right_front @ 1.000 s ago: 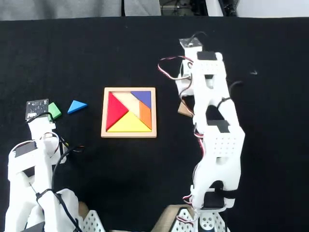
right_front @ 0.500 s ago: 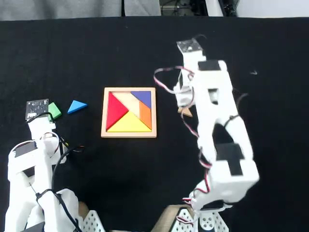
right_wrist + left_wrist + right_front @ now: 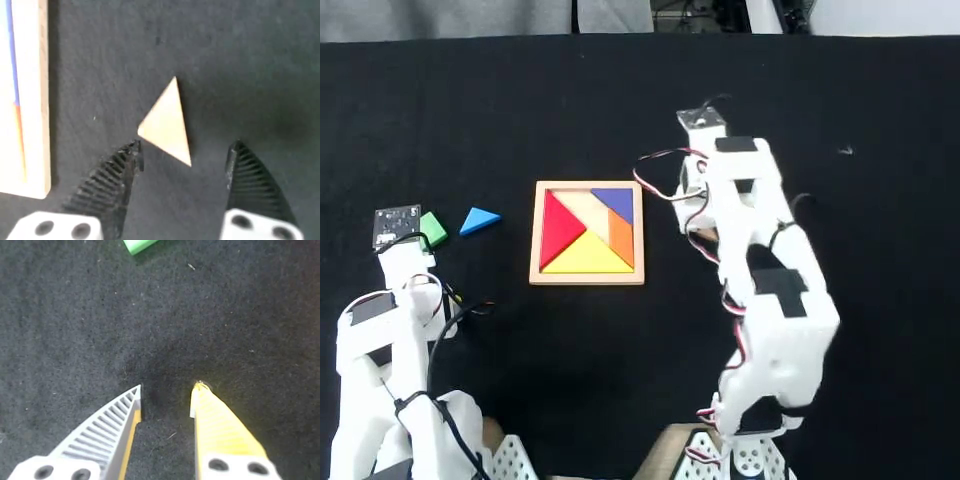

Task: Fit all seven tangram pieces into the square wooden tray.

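Note:
The square wooden tray (image 3: 587,278) holds red, yellow, orange, blue and pale pieces. A small wooden triangle (image 3: 167,125) lies flat on the black cloth just right of the tray edge (image 3: 31,100). My right gripper (image 3: 186,146) hangs open over it, with one fingertip on each side and touching nothing. In the high view the right arm (image 3: 745,200) covers that triangle. A green piece (image 3: 433,228) and a blue triangle (image 3: 478,220) lie left of the tray. My left gripper (image 3: 169,386) is open over bare cloth, a little short of the green piece (image 3: 140,244).
Black cloth covers the whole table. The left arm (image 3: 395,300) stands at the front left corner. Cables loop off the right arm beside the tray's right edge. There is free room in front of the tray and at the far right.
The right arm has swung left toward the tray and now hides the wooden triangle that showed beside it in the high view. The left arm has kept still.

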Robot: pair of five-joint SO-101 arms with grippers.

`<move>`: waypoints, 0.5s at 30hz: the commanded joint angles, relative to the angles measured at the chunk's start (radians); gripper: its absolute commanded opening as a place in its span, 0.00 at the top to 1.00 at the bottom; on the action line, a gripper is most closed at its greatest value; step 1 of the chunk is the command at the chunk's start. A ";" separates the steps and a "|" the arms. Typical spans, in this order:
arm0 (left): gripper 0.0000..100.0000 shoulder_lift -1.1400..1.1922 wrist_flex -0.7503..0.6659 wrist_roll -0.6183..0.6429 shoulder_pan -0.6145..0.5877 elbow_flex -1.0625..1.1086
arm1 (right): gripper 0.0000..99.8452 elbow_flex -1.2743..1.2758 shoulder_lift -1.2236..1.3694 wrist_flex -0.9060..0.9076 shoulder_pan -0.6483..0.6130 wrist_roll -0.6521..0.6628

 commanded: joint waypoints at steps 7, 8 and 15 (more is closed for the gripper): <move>0.83 0.000 -0.012 0.005 0.010 -0.004 | 0.80 -0.145 0.065 0.020 -0.049 0.002; 0.83 0.000 -0.012 0.005 0.010 -0.004 | 0.80 -0.145 0.073 0.017 -0.046 0.002; 0.83 0.000 -0.011 0.005 0.010 -0.004 | 0.80 -0.157 0.125 0.021 -0.044 0.002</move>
